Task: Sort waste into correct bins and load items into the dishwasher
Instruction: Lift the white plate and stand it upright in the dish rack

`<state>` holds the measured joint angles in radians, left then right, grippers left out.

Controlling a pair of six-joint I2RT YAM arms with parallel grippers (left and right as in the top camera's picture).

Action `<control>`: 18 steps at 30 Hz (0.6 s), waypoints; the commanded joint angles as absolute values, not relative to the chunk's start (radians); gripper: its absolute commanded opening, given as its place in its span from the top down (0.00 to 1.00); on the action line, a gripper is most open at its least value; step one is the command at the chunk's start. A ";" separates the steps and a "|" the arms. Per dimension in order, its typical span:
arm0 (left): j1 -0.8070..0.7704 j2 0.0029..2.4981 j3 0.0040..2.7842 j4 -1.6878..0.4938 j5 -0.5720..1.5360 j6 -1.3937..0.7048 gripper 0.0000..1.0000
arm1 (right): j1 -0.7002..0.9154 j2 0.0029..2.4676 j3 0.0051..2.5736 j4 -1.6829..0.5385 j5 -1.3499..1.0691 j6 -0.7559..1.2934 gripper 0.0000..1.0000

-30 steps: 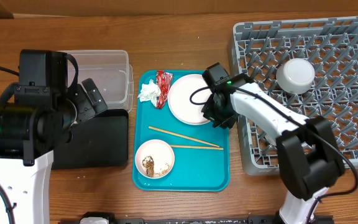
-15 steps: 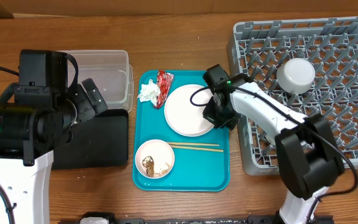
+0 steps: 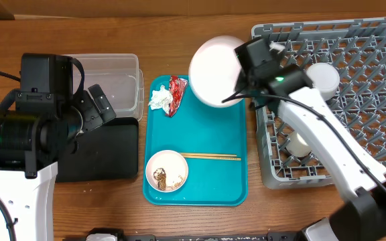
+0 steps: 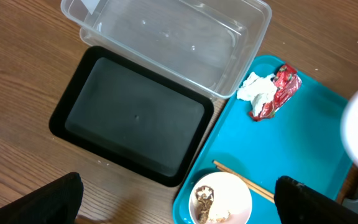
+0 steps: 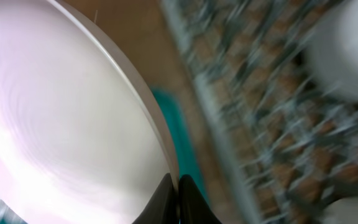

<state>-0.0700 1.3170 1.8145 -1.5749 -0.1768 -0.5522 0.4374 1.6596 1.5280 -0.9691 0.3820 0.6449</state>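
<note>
With one bowl (image 3: 320, 79) in the rack (image 3: 380, 100) at upper right, the right tool (image 5: 174, 186) pinched the plate (image 3: 213, 70) aloft at upper centre, while tissue (image 3: 160, 99), wrapper (image 3: 177, 89), chopsticks (image 3: 210, 156) and scrap bowl (image 3: 167, 169) lay unsorted mid-frame, the left tool (image 3: 100, 107) open and empty.

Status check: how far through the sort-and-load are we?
Done: an upturned bowl sits in the rack. In hand: the right gripper holds the plate lifted beside the rack. Left: tissue, wrapper, chopsticks and the bowl with scraps, all on the teal tray; clear tub and black tray are empty.
</note>
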 commanded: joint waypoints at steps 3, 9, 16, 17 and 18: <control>-0.066 1.322 1.821 -1.573 -0.191 -0.562 0.00 | 0.361 1.589 1.565 -0.949 0.950 0.596 0.96; -0.066 1.322 1.821 -1.573 -0.191 -0.562 0.00 | 0.228 1.602 1.565 -0.904 1.159 0.493 0.96; -0.066 1.322 1.821 -1.573 -0.191 -0.562 0.00 | 0.113 1.644 1.565 -0.873 1.106 0.436 0.96; -0.066 1.322 1.821 -1.573 -0.191 -0.562 0.00 | 0.112 1.649 1.565 -0.876 1.109 0.435 0.96; -0.066 1.322 1.821 -1.573 -0.191 -0.561 0.00 | 0.110 1.655 1.564 -0.875 1.131 0.432 0.96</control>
<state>-0.0700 1.3170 1.8145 -1.5749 -0.1768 -0.5522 0.1104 1.6314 1.5421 -0.8810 1.0927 0.4625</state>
